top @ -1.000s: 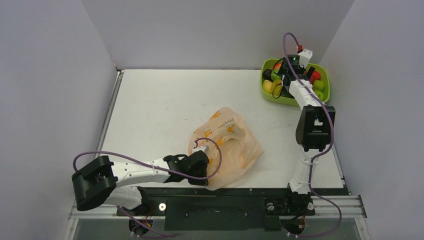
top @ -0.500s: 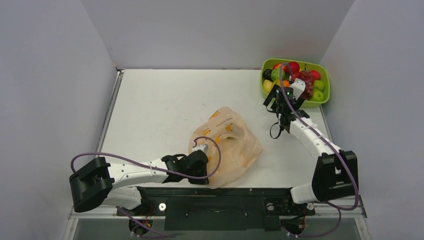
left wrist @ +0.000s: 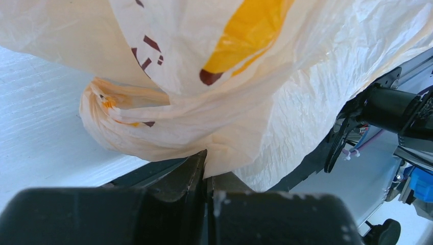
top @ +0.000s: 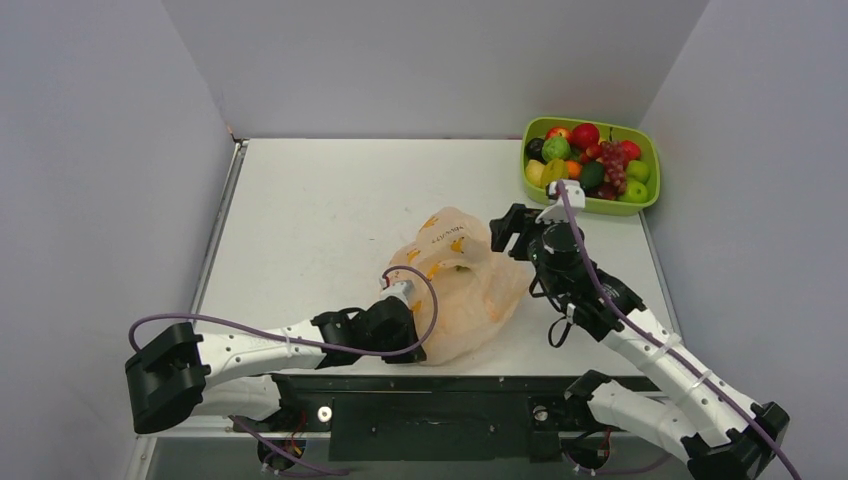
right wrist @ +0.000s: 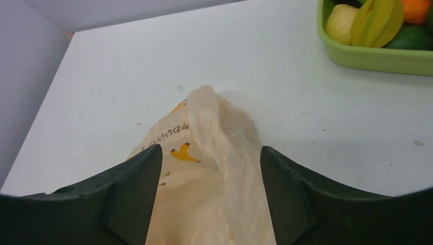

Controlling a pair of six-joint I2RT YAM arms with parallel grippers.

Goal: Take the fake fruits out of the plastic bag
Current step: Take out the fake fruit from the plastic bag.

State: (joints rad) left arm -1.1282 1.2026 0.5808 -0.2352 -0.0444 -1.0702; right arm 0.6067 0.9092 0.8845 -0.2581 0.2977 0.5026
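1. White table [top: 320, 220] carries the crinkly translucent peach plastic bag [top: 460, 285], slumped near its front edge.
2. Lime-green rectangular tray [top: 590, 208], far right, holds glossy fake fruits [top: 590, 160].
3. Left tool [left wrist: 207, 168] pinches the bag's near edge, anchoring it. The right tool [right wrist: 209, 150] hangs spread apart above the bag, probably to reach in.

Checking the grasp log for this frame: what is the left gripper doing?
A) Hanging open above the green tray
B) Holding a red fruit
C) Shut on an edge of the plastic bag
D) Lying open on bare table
C: in the left wrist view, the left gripper has its jaws closed together on a fold of the plastic bag.
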